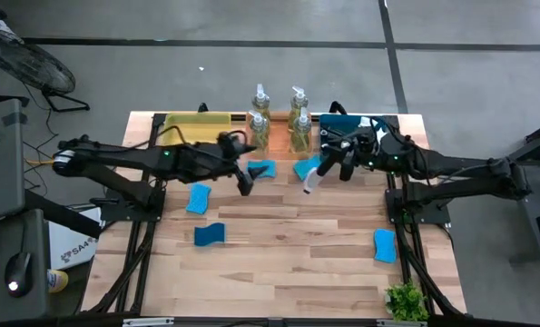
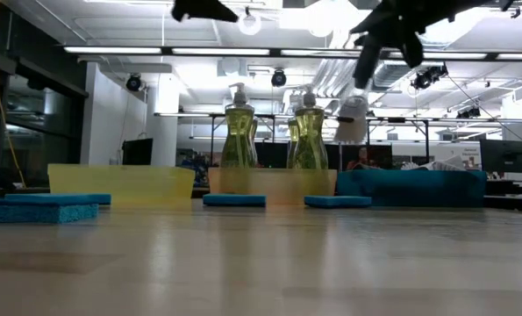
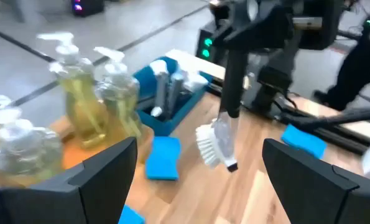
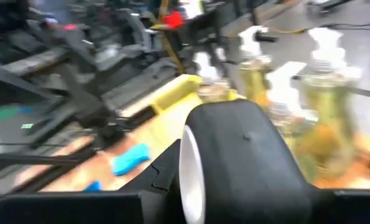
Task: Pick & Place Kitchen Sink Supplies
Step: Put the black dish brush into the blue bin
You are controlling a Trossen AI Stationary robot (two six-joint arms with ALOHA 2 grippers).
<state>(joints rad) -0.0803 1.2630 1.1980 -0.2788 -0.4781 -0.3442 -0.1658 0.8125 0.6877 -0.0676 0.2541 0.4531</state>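
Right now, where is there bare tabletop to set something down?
Free: the wide wood between the near-left sponge, the right-edge sponge and the plant. Crowded: the far edge, around the soap bottles, trays, two sponges and both claws.

Grey concrete floor [image 1: 251, 82] crossed by dark seams, light wooden desk [image 1: 279, 245], black fan [image 1: 24, 59] on the floor, long ceiling strip lights [image 2: 146, 50], monitors [image 2: 504, 156] behind

Bright overhead light, blurred wrist views.
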